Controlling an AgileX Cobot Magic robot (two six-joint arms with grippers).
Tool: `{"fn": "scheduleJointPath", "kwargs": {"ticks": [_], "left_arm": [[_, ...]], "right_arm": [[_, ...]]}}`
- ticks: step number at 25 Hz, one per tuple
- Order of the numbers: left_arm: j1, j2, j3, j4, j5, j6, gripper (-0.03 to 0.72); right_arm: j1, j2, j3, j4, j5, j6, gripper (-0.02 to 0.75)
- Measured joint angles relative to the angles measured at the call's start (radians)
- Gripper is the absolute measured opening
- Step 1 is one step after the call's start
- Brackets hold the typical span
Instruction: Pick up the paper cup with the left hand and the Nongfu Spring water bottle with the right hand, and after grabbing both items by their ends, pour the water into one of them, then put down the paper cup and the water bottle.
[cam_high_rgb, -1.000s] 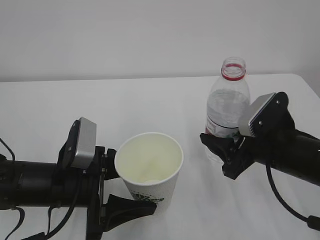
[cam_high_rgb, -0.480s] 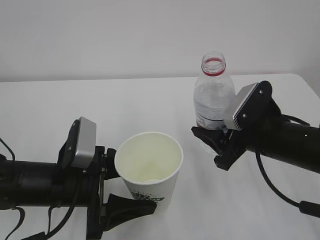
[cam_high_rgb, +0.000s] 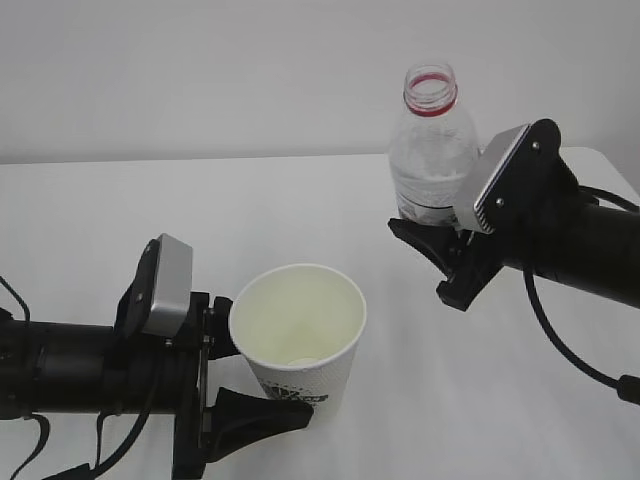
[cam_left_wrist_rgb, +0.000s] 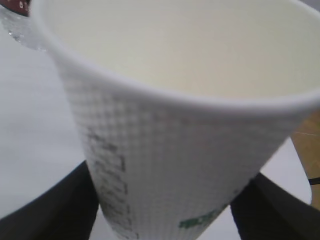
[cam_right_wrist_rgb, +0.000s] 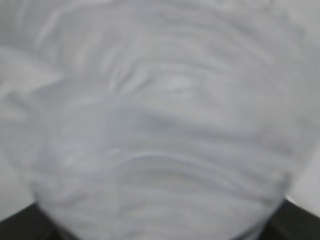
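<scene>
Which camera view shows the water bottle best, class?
The exterior view: the water bottle shows from open neck to label, upright in the right hand. The right wrist view shows only a blurred clear wall; the left wrist view catches only a corner behind the paper cup.

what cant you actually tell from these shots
- Water level in the water bottle: the right wrist view is a blurred close-up of clear plastic; in the exterior view the right gripper covers its lower half.
- Paper cup base: hidden by the left gripper and cut off in the left wrist view.
- Cup lettering: blurred and too small.
- Bottle label: mostly behind the gripper.
</scene>
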Motion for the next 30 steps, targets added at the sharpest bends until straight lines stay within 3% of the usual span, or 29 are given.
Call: {"fn": "scheduleJointPath", "kwargs": {"ticks": [14,30], "left_arm": [[0.0,0.0,0.0,0.044,0.0,0.0,0.557],[-0.039,0.0,0.0,0.009,0.0,0.0,0.556]], "right_arm": [[0.0,0.0,0.0,-0.03,0.013,-0.112,0.498],[0.03,0.0,-0.036,-0.058,0.015,-0.144,0.498]]}}
